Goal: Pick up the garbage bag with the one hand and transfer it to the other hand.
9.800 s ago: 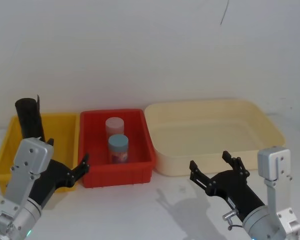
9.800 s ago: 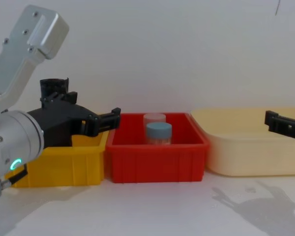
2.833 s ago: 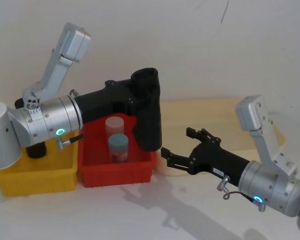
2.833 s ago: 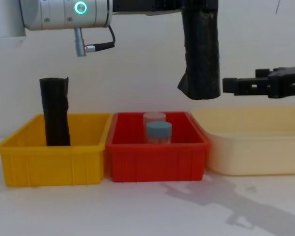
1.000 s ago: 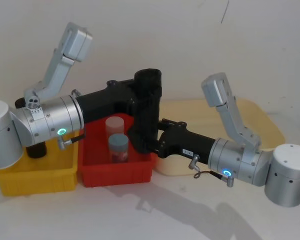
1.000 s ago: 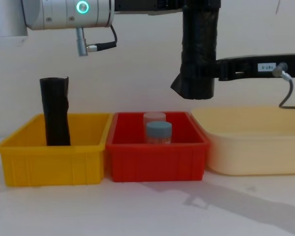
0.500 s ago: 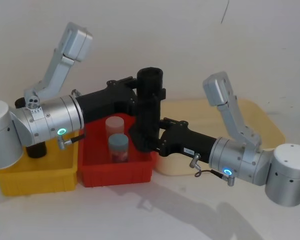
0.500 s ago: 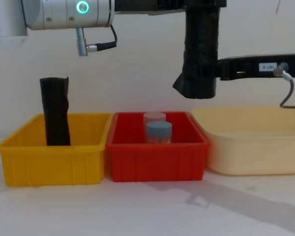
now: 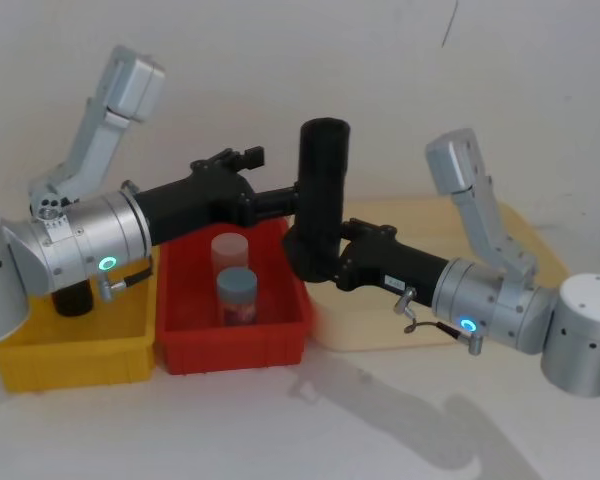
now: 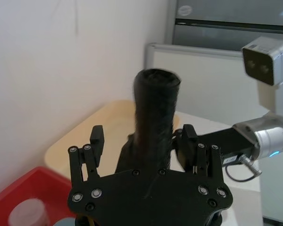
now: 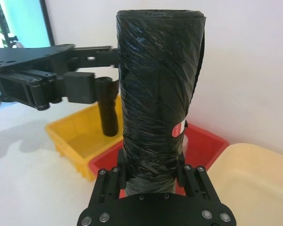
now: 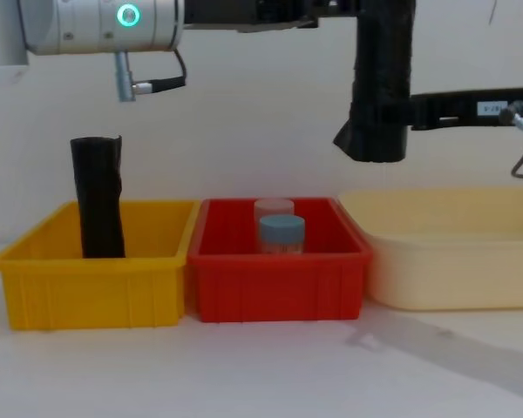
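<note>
The garbage bag point(image 9: 322, 190) point(image 12: 382, 78) is a glossy black roll held upright in the air over the seam between the red bin and the cream tub. My right gripper point(image 9: 312, 258) point(image 11: 153, 165), with a white label, is shut on the bag's lower part, where a loose flap flares out. My left gripper point(image 9: 278, 180) point(image 10: 142, 135) is open. Its fingers point(image 10: 96, 141) stand wide on either side of the bag point(image 10: 154, 117), with gaps showing. A red sticker marks the bag point(image 11: 155, 94).
A slimmer black roll point(image 12: 98, 196) stands in the yellow bin point(image 12: 96, 296) at left. The red bin point(image 12: 279, 292) in the middle holds two jars point(image 9: 237, 295). The large cream tub point(image 12: 453, 270) lies at right, under the right arm.
My left gripper has opened off the bag and drawn back to the left. The right gripper, shut on the bag, has carried it to the right and slightly up.
</note>
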